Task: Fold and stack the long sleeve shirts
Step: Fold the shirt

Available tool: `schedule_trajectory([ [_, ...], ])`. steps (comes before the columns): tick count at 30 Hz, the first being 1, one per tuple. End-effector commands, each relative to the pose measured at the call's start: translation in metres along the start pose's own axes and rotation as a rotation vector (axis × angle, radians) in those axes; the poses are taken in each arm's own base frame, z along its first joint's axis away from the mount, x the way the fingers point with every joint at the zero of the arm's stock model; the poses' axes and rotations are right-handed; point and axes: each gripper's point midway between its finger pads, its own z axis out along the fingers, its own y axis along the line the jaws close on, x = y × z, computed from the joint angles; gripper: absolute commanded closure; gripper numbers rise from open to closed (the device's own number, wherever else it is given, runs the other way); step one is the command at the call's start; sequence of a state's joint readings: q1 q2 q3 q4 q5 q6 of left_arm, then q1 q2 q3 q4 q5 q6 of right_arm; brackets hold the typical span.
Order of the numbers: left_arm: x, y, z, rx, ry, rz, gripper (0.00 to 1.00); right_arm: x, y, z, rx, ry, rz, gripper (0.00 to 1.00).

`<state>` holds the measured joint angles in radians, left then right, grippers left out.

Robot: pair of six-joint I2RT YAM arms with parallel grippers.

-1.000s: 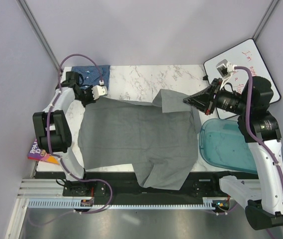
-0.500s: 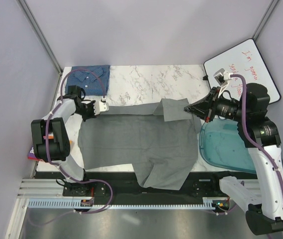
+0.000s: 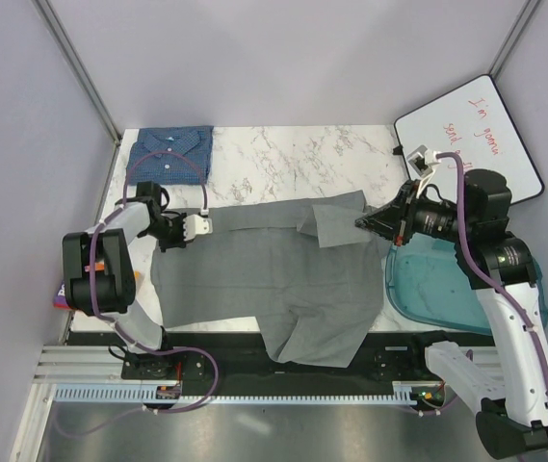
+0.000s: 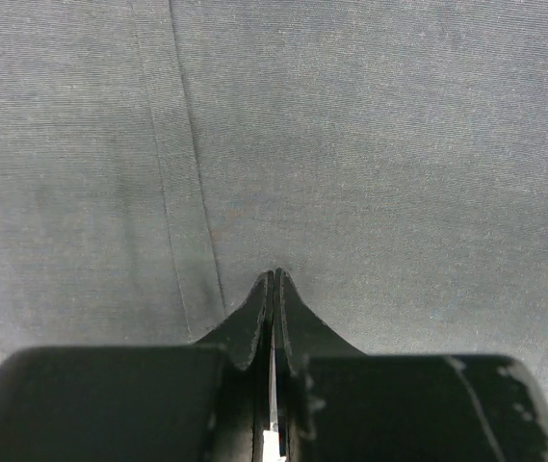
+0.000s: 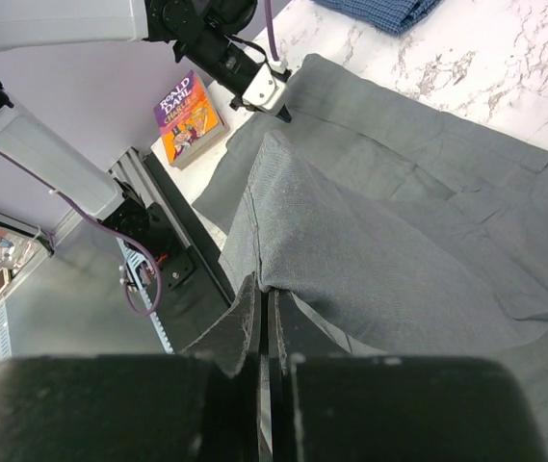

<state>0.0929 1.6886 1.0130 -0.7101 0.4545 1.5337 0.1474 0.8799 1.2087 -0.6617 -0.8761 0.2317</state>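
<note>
- On the marble table (image 3: 283,154), the grey shirt (image 3: 274,289) is laid out flat, with its near edge hanging over the front of the tabletop.
- The far edge of the garment is held at two places. The left gripper (image 3: 202,224) is pinched shut on the far left corner, and the right gripper (image 3: 358,222) is clamped on a raised fold of the same cloth at the far right.
- Compared with a second ago, both grippers are found closer to the arm bases, and the far edge of the shirt has been drawn back with them. More bare marble is exposed beyond it.
- A far-to-near fold is judged to be under way but not finished, since the cloth at the right is held up off the table and a loose flap is doubled there.
- The blue checked shirt (image 3: 170,152) is seen folded at the far left corner, well apart from the grey one, so stacking is not yet done.
- A teal tub (image 3: 428,289) is set at the table's right edge, just beside the grey shirt. No garment is seen in it, though part of it is hidden by the right arm.
</note>
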Motion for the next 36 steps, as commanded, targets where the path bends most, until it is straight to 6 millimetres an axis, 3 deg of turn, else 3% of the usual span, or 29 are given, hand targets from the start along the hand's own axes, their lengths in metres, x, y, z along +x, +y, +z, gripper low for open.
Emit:
schedule_trajectory([
  [1,-0.015,0.015,-0.020,-0.072,-0.024,0.070,0.98,-0.024,0.013,-0.007,-0.012,-0.052,-0.077,1.00],
  [7,-0.019,0.027,-0.024,-0.101,-0.030,0.045,0.84,-0.027,0.009,-0.004,-0.005,-0.051,-0.080,1.00],
  [8,-0.017,0.028,-0.024,-0.105,-0.022,0.033,0.78,-0.026,0.009,-0.004,-0.006,-0.049,-0.077,1.00],
  [11,-0.009,0.037,-0.021,-0.113,0.009,0.020,0.73,-0.025,0.008,-0.003,-0.007,-0.045,-0.071,1.00],
  [22,0.018,0.034,0.001,-0.039,0.095,-0.003,0.67,-0.024,0.002,0.001,0.000,-0.035,-0.063,1.00],
  [24,0.020,0.031,0.005,-0.024,0.099,-0.006,0.71,-0.024,0.002,0.001,-0.001,-0.035,-0.065,1.00],
  [27,0.020,0.031,0.003,-0.022,0.095,-0.002,0.87,-0.024,0.001,0.002,-0.001,-0.032,-0.059,1.00],
  [36,0.000,0.046,-0.020,-0.065,0.058,0.023,0.98,-0.032,0.005,0.000,-0.003,-0.049,-0.080,1.00],
])
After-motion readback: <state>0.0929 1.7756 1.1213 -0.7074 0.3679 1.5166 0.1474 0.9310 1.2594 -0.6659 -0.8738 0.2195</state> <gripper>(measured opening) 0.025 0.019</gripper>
